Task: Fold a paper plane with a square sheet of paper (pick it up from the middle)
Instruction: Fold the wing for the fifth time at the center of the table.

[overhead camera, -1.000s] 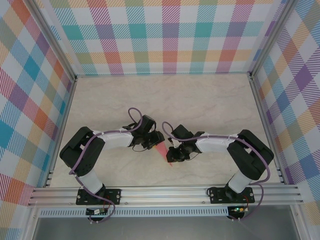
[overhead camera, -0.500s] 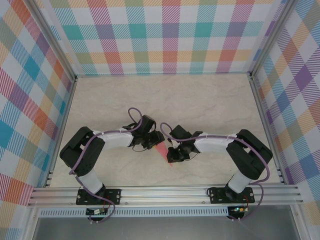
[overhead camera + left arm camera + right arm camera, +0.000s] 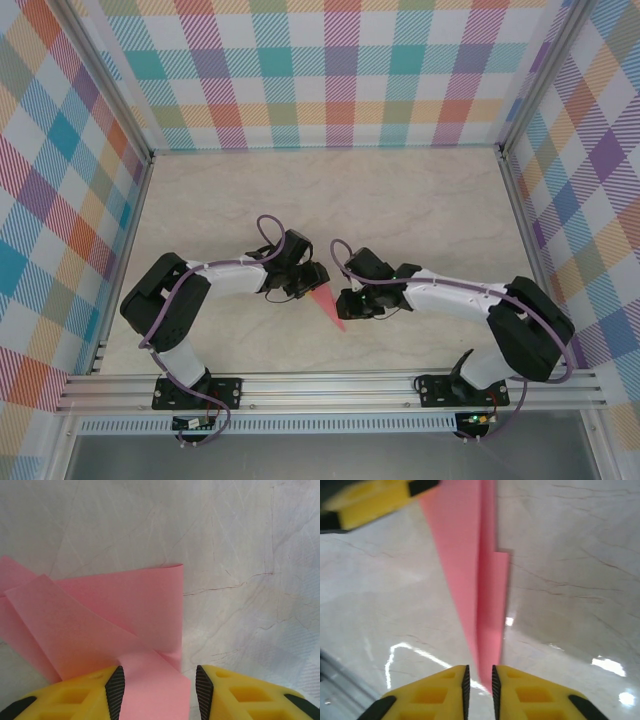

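Paper plane [image 3: 325, 302] lies on the worktop [image 3: 400, 200] just below centre of the top view, between the two wrists. It's a narrow salmon-pink dart with the wide end to the upper left and the point to the lower right. The tip pokes out below the right gripper [image 3: 345, 303].

Left gripper [image 3: 312, 283] is at the wide end, jaws clearly apart.
- Left wrist view: the plane [image 3: 125, 625] fills the left and centre of the frame as overlapping folded layers.
- One strip runs down into the gap at bottom centre, where the left gripper [image 3: 160, 680] straddles it.
- The strip meets the left-hand pad and its other edge stops just short of the right-hand pad.
- The upper right corner of the paper curls up a little.
- Looks like paper sitting in the gap, not a clamp.

Right gripper [image 3: 479, 677] has its jaws nearly together with a thin slot left between them.
- Right wrist view: the plane [image 3: 480, 590] runs from top centre straight down, with the centre crease visible along it and a stepped flap edge on the right side.
- The point ends inside the slot.
- The slot is wider than the paper, so the pads aren't pinching it. Can't tell if either pad touches.
- One yellow jaw of the left arm shows in the upper left corner, at the plane's wide end.

Can't tell whether the whole plane is in contact with the marble-pattern surface.
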You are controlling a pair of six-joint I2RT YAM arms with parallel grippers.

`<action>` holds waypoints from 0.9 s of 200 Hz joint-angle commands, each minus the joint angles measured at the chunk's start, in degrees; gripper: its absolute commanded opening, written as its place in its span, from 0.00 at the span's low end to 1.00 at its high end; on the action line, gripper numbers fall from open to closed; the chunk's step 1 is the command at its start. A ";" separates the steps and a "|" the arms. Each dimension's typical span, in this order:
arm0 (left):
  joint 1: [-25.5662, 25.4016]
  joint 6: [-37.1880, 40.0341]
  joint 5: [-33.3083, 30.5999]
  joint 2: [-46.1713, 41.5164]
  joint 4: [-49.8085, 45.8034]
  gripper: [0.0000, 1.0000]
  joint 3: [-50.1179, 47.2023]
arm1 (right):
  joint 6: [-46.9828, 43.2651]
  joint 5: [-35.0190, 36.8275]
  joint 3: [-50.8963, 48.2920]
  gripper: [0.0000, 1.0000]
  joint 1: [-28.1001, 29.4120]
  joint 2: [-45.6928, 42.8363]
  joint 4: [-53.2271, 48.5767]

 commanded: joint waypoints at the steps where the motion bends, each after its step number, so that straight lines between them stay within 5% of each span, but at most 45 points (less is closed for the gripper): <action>1: -0.17 1.39 -0.61 1.60 -3.06 0.45 0.82 | 1.12 -7.48 -0.48 0.15 0.07 -0.04 5.25; 21: -0.22 1.52 -0.47 1.73 -3.12 0.45 1.00 | 1.42 -12.22 -0.03 0.10 0.01 2.18 7.45; 180: -0.17 1.55 -0.73 2.82 -3.28 0.45 1.33 | 3.26 -12.79 -5.80 0.08 -2.67 9.98 11.14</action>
